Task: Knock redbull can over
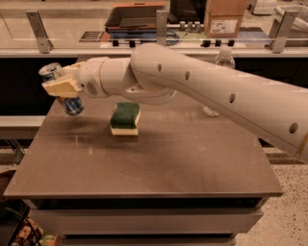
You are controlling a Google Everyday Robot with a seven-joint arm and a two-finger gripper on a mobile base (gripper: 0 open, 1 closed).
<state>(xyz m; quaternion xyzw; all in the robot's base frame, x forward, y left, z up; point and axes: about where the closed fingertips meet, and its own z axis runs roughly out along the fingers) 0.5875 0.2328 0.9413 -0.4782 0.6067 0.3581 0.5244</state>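
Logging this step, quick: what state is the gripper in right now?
Gripper: closed on the can, holding it tilted at the far left corner of the table.

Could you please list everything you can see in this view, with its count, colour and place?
redbull can: one, blue and silver, tilted at the table's far left corner, at the gripper.
sponge: one, green over yellow, on the table, left of centre towards the back.
water bottle: one, clear, at the table's far right, mostly hidden behind the arm.
table: one, brown, middle of the view.
cardboard box: one, brown, on the counter behind, to the right.
tray: one, dark, on the counter behind, centre.
arm: one, white, reaching from the right across the table.
gripper: one, tan, against the can's middle, far left.
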